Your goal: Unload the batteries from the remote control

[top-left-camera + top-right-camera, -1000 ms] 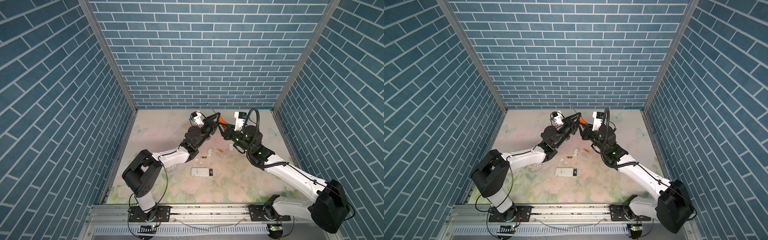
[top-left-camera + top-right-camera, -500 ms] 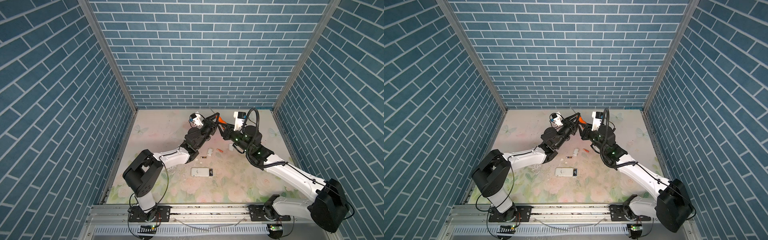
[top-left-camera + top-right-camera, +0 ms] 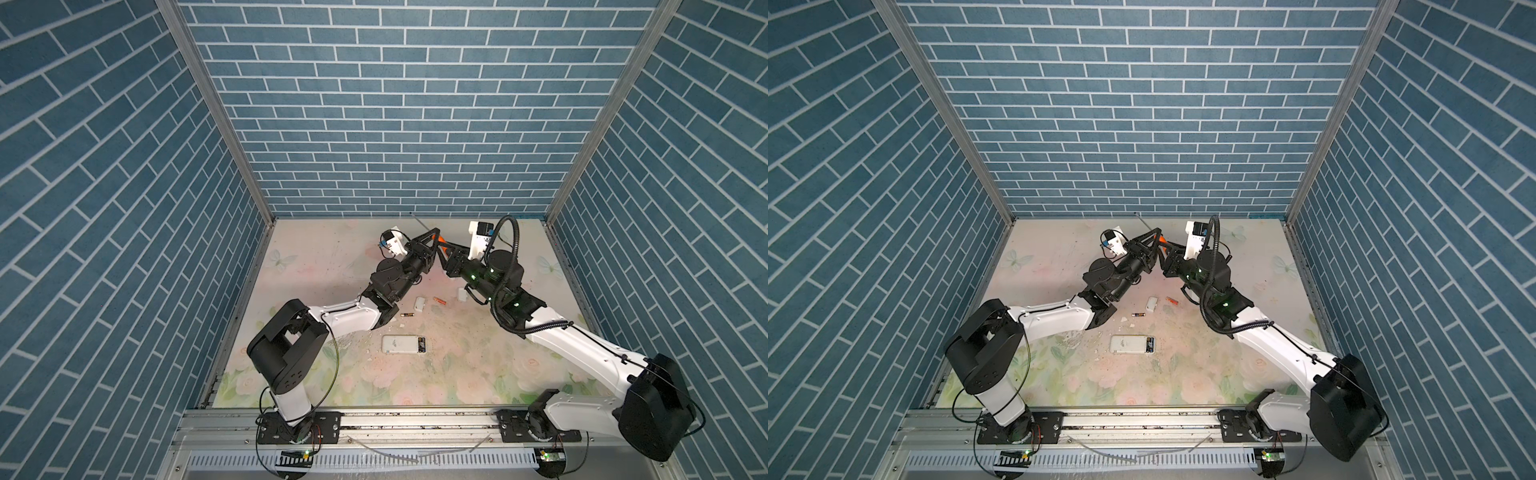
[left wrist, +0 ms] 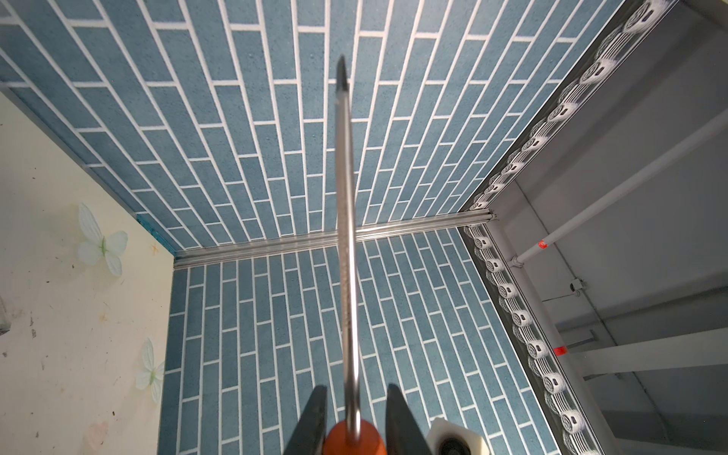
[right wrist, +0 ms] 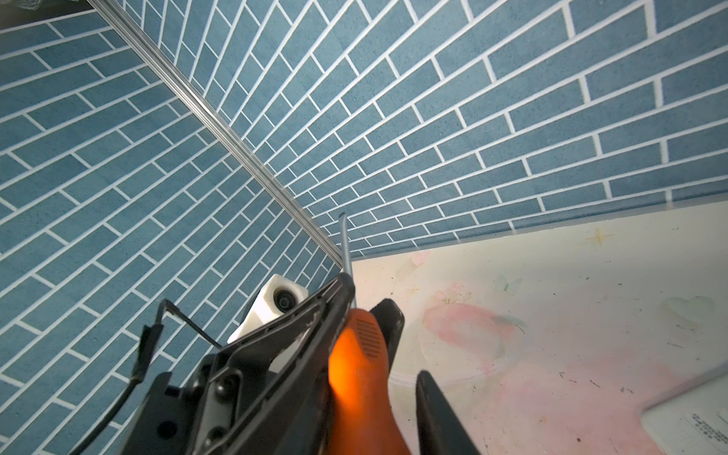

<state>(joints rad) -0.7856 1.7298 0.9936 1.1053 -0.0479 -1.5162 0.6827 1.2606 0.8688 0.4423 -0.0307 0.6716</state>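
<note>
The white remote control (image 3: 401, 344) (image 3: 1129, 344) lies flat at mid-table, and the bay at its right end shows dark. Two batteries lie loose behind it, a dark one (image 3: 407, 315) (image 3: 1138, 315) and an orange one (image 3: 439, 300) (image 3: 1172, 300). Both grippers meet at the back, raised above the table. My left gripper (image 3: 434, 237) (image 4: 356, 388) is shut on the orange screwdriver (image 4: 346, 236) (image 5: 360, 354) at the neck of its handle, shaft pointing at the back wall. My right gripper (image 3: 445, 250) (image 5: 364, 378) straddles the handle; its one visible finger (image 5: 437, 413) stands off it with a gap.
Two small white covers (image 3: 419, 304) (image 3: 462, 294) lie near the loose batteries. A white printed piece (image 5: 685, 425) shows at the edge of the right wrist view. The brick back wall stands close behind both grippers.
</note>
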